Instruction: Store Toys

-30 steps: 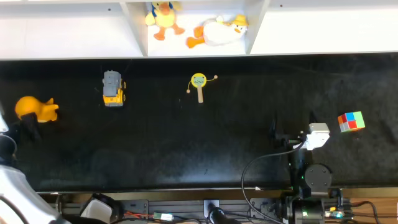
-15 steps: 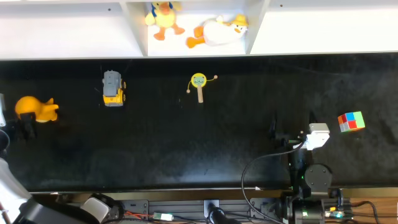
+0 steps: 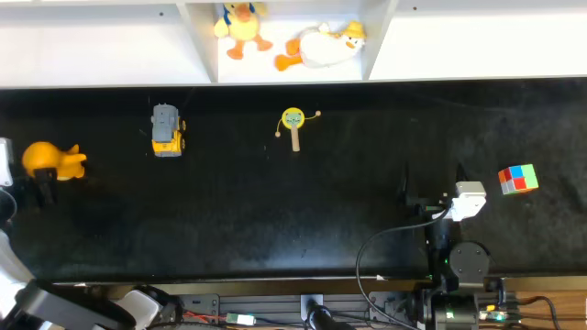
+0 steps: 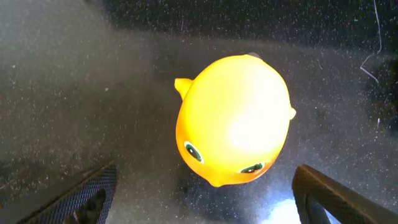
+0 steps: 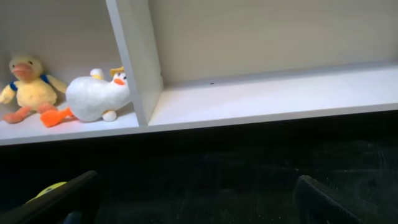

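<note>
A round orange-yellow toy animal (image 3: pixel 53 160) sits at the far left of the black mat. My left gripper (image 3: pixel 27 191) hovers just beside it, open; in the left wrist view the toy (image 4: pixel 236 127) lies right ahead of the two spread fingers (image 4: pixel 87 196), untouched. A grey and yellow toy truck (image 3: pixel 166 130), a yellow rattle (image 3: pixel 293 124) and a coloured cube (image 3: pixel 517 179) lie on the mat. My right gripper (image 3: pixel 431 183) rests open near the front right, facing the shelf, holding nothing.
A white shelf (image 3: pixel 110 55) runs along the back. Its middle compartment holds a yellow plush duck (image 3: pixel 240 23) and a white plush duck (image 3: pixel 321 46), also seen as duck (image 5: pixel 25 87) and white duck (image 5: pixel 93 96). The right compartment (image 5: pixel 280 99) is bare.
My left arm has turned slightly, with its gripper still beside the orange toy. The right arm and all toys have stayed put.
</note>
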Tool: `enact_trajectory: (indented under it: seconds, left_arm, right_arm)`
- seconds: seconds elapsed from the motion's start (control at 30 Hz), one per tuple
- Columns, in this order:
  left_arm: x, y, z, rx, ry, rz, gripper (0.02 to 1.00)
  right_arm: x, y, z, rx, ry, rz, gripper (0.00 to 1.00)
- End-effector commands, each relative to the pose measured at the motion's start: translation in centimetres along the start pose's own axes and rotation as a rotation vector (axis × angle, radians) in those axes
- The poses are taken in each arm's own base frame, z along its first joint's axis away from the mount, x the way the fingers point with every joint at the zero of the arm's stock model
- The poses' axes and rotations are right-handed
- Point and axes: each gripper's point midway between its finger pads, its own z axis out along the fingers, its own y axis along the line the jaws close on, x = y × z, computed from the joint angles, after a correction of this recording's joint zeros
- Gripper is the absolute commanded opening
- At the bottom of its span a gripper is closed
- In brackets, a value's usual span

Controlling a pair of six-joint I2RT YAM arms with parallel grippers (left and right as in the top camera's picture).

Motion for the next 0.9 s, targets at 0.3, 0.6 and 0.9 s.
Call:
enact_trajectory:
  seconds: [0.3, 0.6, 0.9]
  left_arm:
    - [-2.1, 0.2, 0.3, 0.029, -0.082, 0.062, 0.908]
    - [-2.6, -0.9, 2.2, 0.071, -0.076, 0.092, 0.899]
    - [-3.0, -0.6, 2.3, 0.053, -0.090, 0.104, 0.785]
  right_arm:
    - [0.4, -0.1, 0.0, -0.001, 0.002, 0.008, 0.993]
    - [0.4, -0.1, 0.0, -0.001, 0.002, 0.008, 0.996]
    - [0.4, -0.1, 0.0, -0.001, 0.002, 0.008, 0.996]
